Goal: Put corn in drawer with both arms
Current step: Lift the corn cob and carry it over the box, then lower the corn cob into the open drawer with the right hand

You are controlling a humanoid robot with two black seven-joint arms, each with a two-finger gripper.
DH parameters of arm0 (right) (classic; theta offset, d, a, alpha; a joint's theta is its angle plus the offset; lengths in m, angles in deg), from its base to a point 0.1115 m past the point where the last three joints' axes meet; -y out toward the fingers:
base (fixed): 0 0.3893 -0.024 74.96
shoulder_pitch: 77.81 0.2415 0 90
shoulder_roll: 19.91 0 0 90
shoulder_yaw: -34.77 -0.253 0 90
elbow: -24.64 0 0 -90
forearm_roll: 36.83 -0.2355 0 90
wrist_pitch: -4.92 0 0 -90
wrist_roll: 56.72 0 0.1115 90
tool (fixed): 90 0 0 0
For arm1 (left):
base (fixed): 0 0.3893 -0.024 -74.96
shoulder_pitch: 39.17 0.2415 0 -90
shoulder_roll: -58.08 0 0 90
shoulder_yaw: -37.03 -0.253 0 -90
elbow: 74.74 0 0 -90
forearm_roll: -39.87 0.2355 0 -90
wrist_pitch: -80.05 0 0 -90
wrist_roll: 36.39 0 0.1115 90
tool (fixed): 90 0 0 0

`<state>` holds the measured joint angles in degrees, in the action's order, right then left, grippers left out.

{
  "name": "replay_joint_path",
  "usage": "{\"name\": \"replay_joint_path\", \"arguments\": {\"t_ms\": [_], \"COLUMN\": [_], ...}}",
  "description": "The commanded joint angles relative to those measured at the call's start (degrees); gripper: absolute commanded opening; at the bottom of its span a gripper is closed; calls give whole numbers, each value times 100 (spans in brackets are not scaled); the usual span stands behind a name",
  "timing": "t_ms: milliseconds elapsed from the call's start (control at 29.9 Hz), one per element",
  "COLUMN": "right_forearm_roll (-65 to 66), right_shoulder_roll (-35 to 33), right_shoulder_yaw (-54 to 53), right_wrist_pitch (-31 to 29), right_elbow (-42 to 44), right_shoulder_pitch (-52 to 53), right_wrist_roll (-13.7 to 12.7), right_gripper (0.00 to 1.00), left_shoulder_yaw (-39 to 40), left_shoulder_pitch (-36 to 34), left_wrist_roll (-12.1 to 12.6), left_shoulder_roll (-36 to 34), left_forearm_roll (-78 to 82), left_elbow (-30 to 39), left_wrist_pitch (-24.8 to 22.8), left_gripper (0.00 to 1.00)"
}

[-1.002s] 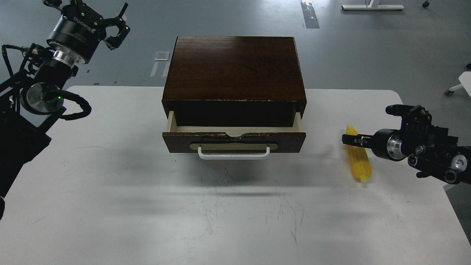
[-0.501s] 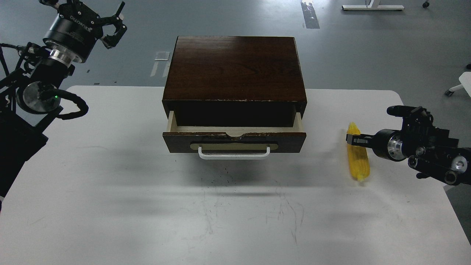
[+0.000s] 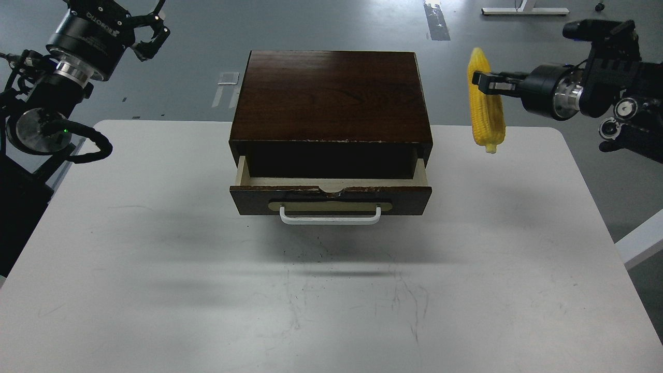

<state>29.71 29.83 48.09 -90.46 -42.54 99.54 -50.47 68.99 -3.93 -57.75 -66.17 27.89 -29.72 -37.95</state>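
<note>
The yellow corn [image 3: 486,109] hangs upright in the air to the right of the dark brown box [image 3: 331,96], stub end down. My right gripper [image 3: 489,83] is shut on the upper part of the corn, its arm coming in from the right edge. The drawer [image 3: 330,199] stands pulled out a little way from the box, with its white bar handle [image 3: 330,216] facing me and its pale inner sides showing. My left gripper [image 3: 147,33] is open and empty, raised high at the upper left, away from the box.
The box stands at the back middle of the white table [image 3: 321,290]. A white desk edge [image 3: 639,243] shows beyond the table's right side. Grey floor lies behind.
My right gripper has lifted the corn off the table, up and slightly left, to the level of the box top. My left arm has drawn slightly up and left.
</note>
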Motion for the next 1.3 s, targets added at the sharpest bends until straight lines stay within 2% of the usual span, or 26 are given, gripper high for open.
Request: {"name": "replay_joint_path", "arguments": {"t_ms": [0, 167, 200, 468, 535, 802, 969, 1002, 1036, 1136, 1203, 1270], "right_forearm_roll": [685, 1675, 1678, 3136, 3654, 4613, 4614, 4614, 4614, 4614, 4614, 4614], "right_shoulder_roll": [212, 1115, 1117, 1934, 2066, 2119, 2128, 2128, 2128, 2128, 2136, 2128], "right_shoulder_yaw": [-39, -22, -22, -13, 31, 118, 294, 294, 294, 294, 294, 303], "right_wrist_pitch": [-6, -6, -6, 37, 90, 152, 152, 152, 152, 187, 283, 327], "right_elbow": [-367, -630, -630, -657, -665, -657, -648, -648, -648, -639, -639, -639], "right_shoulder_pitch": [414, 967, 968, 889, 871, 661, 616, 590, 573, 520, 476, 467], "right_wrist_roll": [-1, 95, 96, 588, 851, 905, 931, 940, 940, 949, 957, 984], "right_gripper": [0, 0, 0, 0, 0, 0, 1, 12, 17, 23, 41, 44], "left_shoulder_yaw": [-14, -14, -14, -6, -6, 3, 3, 3, 3, 3, 3, 3], "left_shoulder_pitch": [0, 0, 0, 0, 0, 9, 26, 26, 26, 44, 53, 61], "left_wrist_roll": [35, 35, 35, 27, 27, 0, -9, -17, -17, -26, -17, -17], "left_shoulder_roll": [6, -55, -56, -144, -214, -258, -293, -293, -293, -293, -284, -284], "left_forearm_roll": [47, 117, 117, 117, 117, 117, 117, 117, 117, 108, 117, 108], "left_elbow": [6, 15, 15, 15, 15, 15, 15, 15, 15, 15, 15, 15], "left_wrist_pitch": [0, 0, 0, 0, 0, 0, 0, 0, 0, 0, 0, 0], "left_gripper": [98, 98, 98, 98, 98, 98, 98, 98, 98, 98, 98, 98]}}
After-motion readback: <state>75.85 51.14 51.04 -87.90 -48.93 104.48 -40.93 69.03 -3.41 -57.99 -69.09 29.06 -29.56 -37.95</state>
